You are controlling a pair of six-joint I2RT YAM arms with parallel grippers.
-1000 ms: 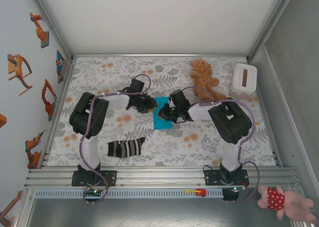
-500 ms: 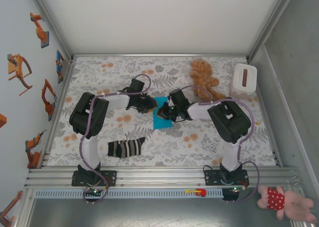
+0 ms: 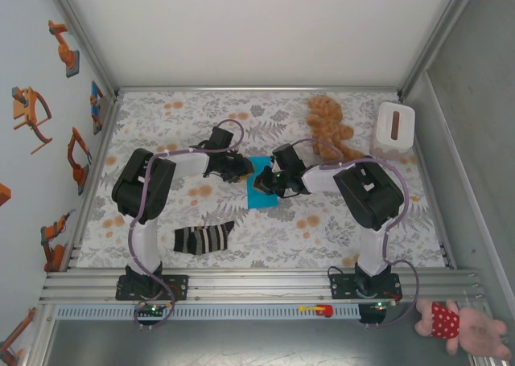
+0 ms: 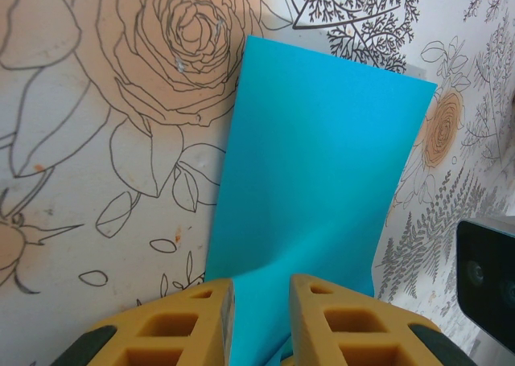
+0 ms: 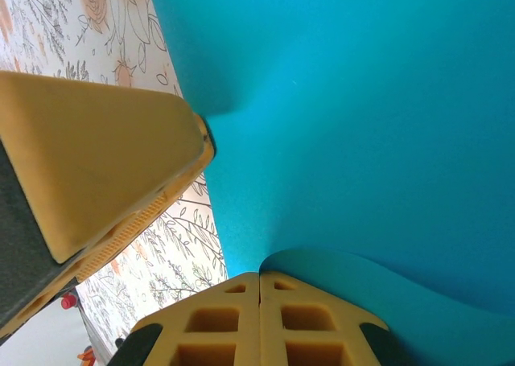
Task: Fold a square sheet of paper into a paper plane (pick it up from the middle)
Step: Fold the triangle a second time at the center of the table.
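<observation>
Floral-printed covering spreads over the worktop (image 3: 145, 221), which sits inside a booth with pale walls. Nearest, a metal rail (image 3: 257, 281) carries both arm bases, and a pink soft toy (image 3: 463, 324) lies beyond the rail's right end on a grey ledge. Just past the rail, on the left, a black-and-white striped sock (image 3: 203, 239) lies flat on the worktop, well apart from both arms.

Further in, at mid-worktop, the two arms bend inward and meet over the square sheet of paper (image 3: 260, 199), a turquoise-blue patch between them. In the left wrist view the square sheet of paper (image 4: 322, 181) reads as an oblong lying on the print, rising slightly toward the camera.

The left end effector (image 3: 244, 173) comes in from the left. Its yellow fingers (image 4: 181, 326) stand narrowly parted over the sheet's edge, blue showing in the gap. In the right wrist view, one of these fingers (image 5: 105, 157) touches the paper with its tip, where the surface dimples.

The right end effector (image 3: 264, 185) comes in from the right. Its fingertips (image 5: 217, 326) are pressed together, pinching the sheet where a raised curl of paper (image 5: 362, 100) starts at their tips.

Farther back on the right, a brown teddy bear (image 3: 328, 126) lies near a white box (image 3: 395, 127) by the far right corner.
</observation>
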